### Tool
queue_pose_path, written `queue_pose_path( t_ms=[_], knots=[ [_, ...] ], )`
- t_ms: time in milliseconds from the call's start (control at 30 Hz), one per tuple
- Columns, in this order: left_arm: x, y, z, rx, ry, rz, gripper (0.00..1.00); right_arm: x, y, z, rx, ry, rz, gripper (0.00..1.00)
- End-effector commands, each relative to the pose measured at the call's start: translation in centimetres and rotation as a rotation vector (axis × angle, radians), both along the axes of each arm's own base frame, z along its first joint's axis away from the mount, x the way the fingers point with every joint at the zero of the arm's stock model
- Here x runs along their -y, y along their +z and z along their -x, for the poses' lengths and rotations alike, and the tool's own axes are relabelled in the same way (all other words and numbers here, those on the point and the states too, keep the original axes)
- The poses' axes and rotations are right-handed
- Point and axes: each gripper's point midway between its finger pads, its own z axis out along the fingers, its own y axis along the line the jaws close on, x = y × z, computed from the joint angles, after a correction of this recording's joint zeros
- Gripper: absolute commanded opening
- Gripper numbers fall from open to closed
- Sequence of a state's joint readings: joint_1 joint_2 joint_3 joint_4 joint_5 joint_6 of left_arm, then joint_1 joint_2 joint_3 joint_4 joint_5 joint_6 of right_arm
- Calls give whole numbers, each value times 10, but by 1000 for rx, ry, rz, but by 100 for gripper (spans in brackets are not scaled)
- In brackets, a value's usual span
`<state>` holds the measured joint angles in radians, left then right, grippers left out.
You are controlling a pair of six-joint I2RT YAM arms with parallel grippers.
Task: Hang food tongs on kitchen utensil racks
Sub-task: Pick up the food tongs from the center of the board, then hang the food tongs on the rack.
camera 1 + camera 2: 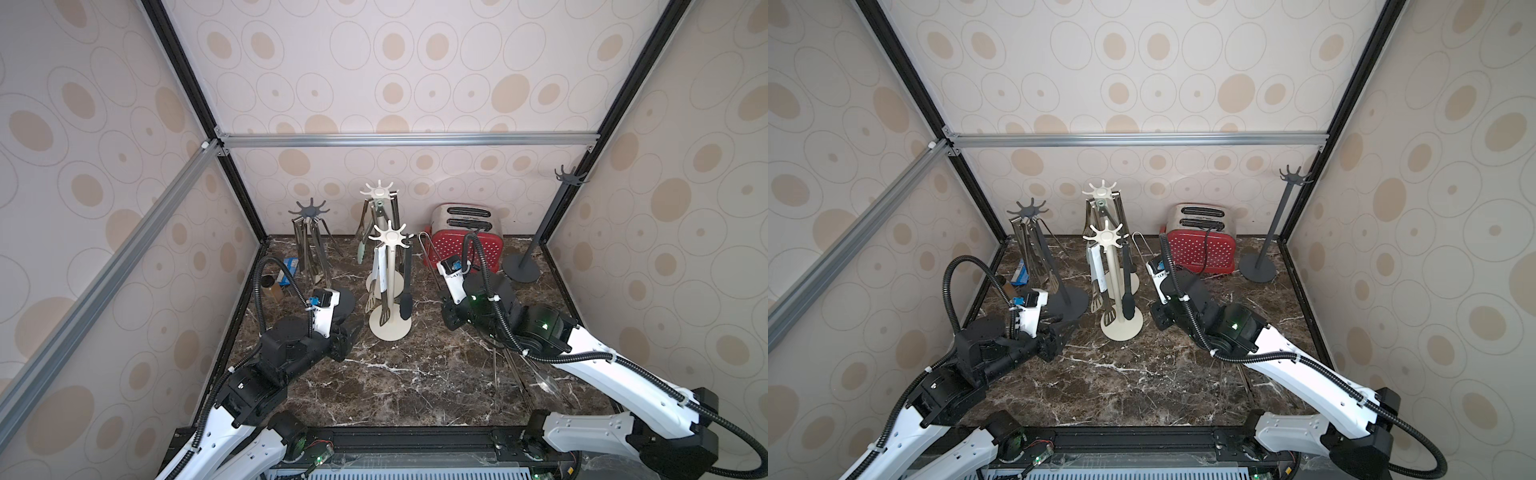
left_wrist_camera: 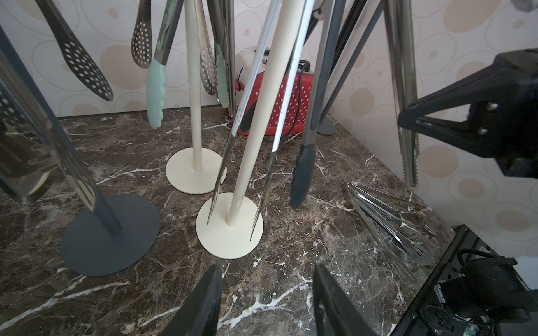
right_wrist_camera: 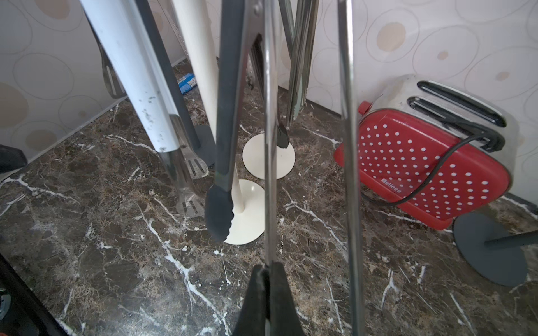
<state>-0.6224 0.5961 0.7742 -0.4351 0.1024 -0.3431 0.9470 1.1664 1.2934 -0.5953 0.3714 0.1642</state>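
Food tongs of bent steel wire (image 3: 270, 203) stood upright between the front cream rack (image 1: 399, 332) and the red toaster (image 1: 492, 253). The right gripper (image 3: 269, 266) pinched one of their two thin arms, its fingers (image 3: 286, 299) pressed tight on that rod. The second arm ran parallel just beside it, untouched. The left gripper (image 2: 267, 267) hovered high over the marble tabletop (image 1: 395, 386). Its fingers (image 2: 203, 305) were spread apart with only bare stone between them.

More tongs hung from the front cream rack, the back cream rack (image 1: 379, 192) and the left dark rack (image 1: 309, 212). Black-tipped tongs (image 3: 221, 203) dangled from the front cream rack, close to the held pair. A bundle of loose tongs (image 2: 387, 221) lay flat on the tabletop under the right arm.

The three loaded racks crowded the back left of the tabletop, with their bases near one another. The left gripper sat just in front of the left dark rack's base and near the front cream one. The right dark rack (image 1: 548, 220) stood well apart in the back right corner, close to the right wall (image 1: 665, 249). A broad stretch of tabletop lay open at the front, between the two arms.
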Motion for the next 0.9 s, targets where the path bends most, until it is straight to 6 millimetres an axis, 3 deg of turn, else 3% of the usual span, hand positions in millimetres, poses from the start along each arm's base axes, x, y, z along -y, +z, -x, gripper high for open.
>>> queue_pose_path(
  t_ms=[0,233,500,867],
  knots=[
    [-1,2,-2,14,9,1,50,-1,34,2,122,-62,-32,0],
    [-2,1,-2,14,13,1,51,-32,59,20,243,-41,-36,0],
    [-1,0,-2,12,8,4,51,-74,55,33,197,21,-160,0],
    [-1,-1,0,11,2,8,51,-83,39,29,175,-21,-259,0]
  ],
)
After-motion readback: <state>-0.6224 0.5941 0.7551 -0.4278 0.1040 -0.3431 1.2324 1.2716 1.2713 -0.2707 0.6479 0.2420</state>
